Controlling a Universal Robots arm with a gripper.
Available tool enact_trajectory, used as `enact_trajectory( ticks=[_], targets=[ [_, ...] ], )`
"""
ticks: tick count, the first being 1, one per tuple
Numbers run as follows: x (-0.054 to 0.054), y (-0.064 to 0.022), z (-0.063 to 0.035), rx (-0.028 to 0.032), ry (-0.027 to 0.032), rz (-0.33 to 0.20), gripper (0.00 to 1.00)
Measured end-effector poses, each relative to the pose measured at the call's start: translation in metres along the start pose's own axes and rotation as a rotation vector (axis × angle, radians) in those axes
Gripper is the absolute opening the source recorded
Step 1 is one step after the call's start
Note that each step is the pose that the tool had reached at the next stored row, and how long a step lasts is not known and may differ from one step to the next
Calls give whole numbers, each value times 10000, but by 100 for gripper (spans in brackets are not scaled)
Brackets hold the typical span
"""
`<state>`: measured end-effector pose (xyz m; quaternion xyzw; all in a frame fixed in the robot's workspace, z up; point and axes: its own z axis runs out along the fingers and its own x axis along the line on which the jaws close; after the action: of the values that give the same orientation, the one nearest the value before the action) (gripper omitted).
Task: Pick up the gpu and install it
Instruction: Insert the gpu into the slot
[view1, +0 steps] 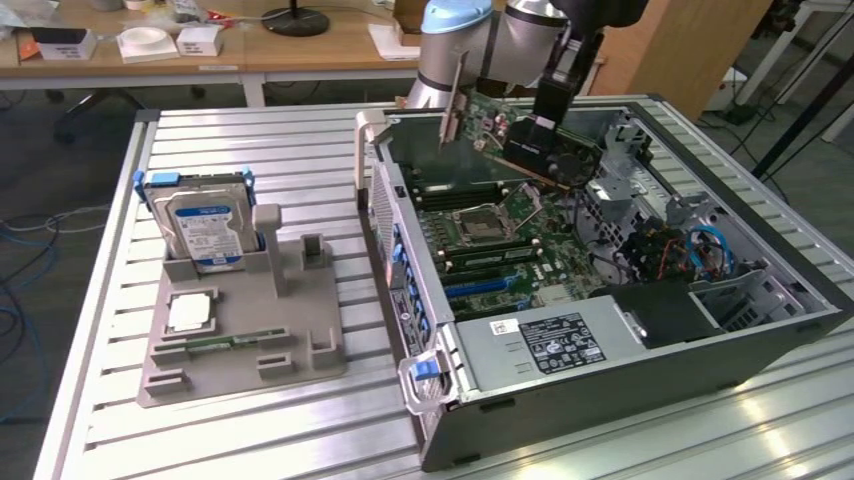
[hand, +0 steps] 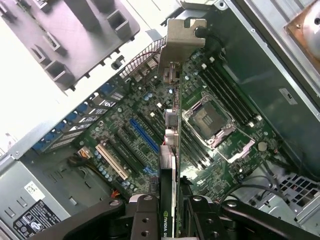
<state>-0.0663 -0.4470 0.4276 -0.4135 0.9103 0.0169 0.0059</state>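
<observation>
Exterior view, from its left: a grey holder (view1: 240, 330) on the slatted table (view1: 100, 420) carries the hard drive (view1: 203, 228) upright and the memory stick (view1: 234, 341) lying flat. To the right stands the open computer case (view1: 641, 370). Above its far end the gripper (view1: 530, 148) is clamped on the gpu (view1: 487, 115), which is raised on edge over the motherboard (view1: 494, 250). Wrist view: the fingers (hand: 142, 217) press both faces of the card, and its metal bracket (hand: 182, 40) is at the end away from them.
</observation>
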Motion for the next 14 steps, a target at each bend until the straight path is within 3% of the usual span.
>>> enact_trajectory(
  ticks=[14],
  targets=[
    [0, 0, 1, -35, 36, -1395, 26]
  ],
)
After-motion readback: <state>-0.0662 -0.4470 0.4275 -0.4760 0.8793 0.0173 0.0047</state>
